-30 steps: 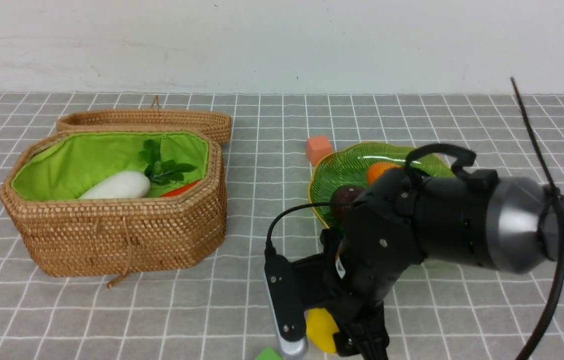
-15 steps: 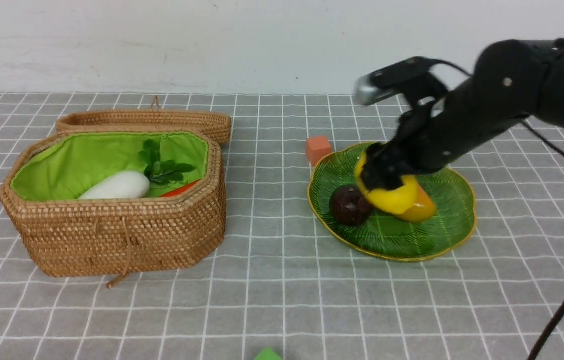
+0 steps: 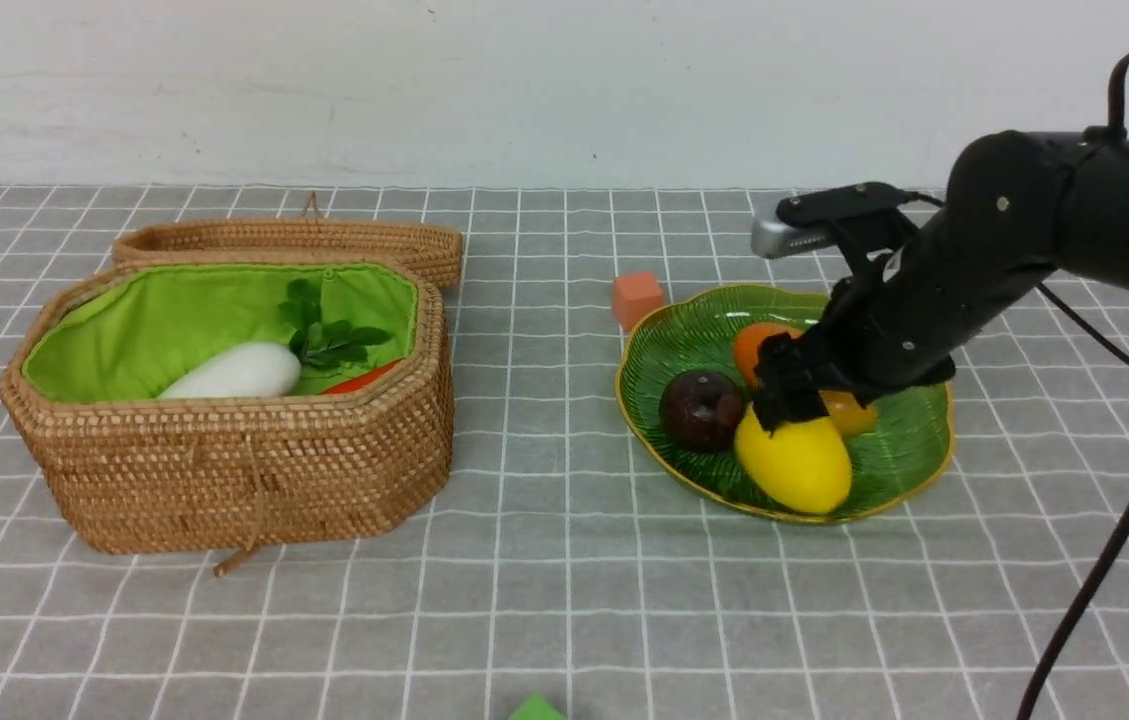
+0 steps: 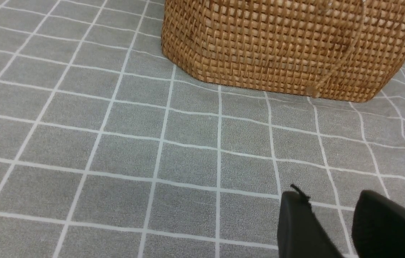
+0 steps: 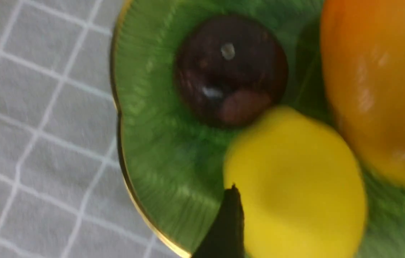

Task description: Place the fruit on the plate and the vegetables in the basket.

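Right gripper [image 3: 784, 400] hovering just over the plate [image 3: 684, 330], jaws standing apart on either side of the lemon [image 3: 794, 465] and gripping nothing. Lemon lying on the near part of the plate, touching the plum-like fruit [image 3: 699, 408] and just in front of the mango-like fruit [image 3: 759, 345]; all three fruits resting inside the gold rim.

Left gripper [image 4: 345, 229] hanging low over the checked cloth near the basket [image 3: 244, 470], fingertips slightly parted, carrying nothing.

Basket standing open, its lid [image 3: 294, 240] leaning behind it; radish [image 3: 234, 372] lying on the green lining, a red-orange piece [image 3: 364, 378] showing beside its leaves.

Judging progress: fruit part appearing complete, needing only the right arm's withdrawal without nudging the lemon. Vegetable part appearing at least partly done; finding no further vegetable on the cloth in these views. Leaving aside the orange cube [image 3: 637, 297] beside the plate and a green scrap [image 3: 534, 710] at the near edge.
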Available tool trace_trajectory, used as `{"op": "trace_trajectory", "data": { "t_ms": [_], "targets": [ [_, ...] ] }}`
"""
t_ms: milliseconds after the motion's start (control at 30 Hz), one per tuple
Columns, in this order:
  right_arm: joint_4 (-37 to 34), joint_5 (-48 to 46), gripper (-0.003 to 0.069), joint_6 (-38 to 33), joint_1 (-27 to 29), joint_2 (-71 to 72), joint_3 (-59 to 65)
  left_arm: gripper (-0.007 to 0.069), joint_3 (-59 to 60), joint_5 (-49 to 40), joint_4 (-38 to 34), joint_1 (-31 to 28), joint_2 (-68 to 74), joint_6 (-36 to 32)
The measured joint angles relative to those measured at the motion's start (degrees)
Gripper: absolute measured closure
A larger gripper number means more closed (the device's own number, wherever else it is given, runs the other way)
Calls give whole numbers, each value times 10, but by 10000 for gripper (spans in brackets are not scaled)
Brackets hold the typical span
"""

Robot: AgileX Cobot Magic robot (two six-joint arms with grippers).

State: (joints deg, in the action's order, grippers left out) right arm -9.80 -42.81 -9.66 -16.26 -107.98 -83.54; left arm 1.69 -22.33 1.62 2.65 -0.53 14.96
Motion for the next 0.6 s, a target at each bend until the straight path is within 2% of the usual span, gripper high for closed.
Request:
{"op": "trace_trajectory", "data": {
  "t_ms": [133,200,233,300,333,367,400,467,600],
  "targets": [
    [20,-33,13,15,2,29,18,391,0,0,0,0,0,0],
    [19,-54,100,20,2,71,53,388,0,0,0,0,0,0],
    [17,-58,120,20,2,79,61,388,0,0,0,0,0,0],
    [1,-63,295,23,2,135,123,386,0,0,0,0,0,0],
    [-1,-63,312,23,2,139,123,386,0,0,0,0,0,0],
    [-16,-63,472,23,2,180,175,386,0,0,0,0,0,0],
    [-19,-63,490,23,2,184,181,386,0,0,0,0,0,0],
    [-35,-67,652,23,2,242,252,386,0,0,0,0,0,0],
    [-45,-93,676,23,2,289,297,386,0,0,0,0,0,0]
  ]
}}
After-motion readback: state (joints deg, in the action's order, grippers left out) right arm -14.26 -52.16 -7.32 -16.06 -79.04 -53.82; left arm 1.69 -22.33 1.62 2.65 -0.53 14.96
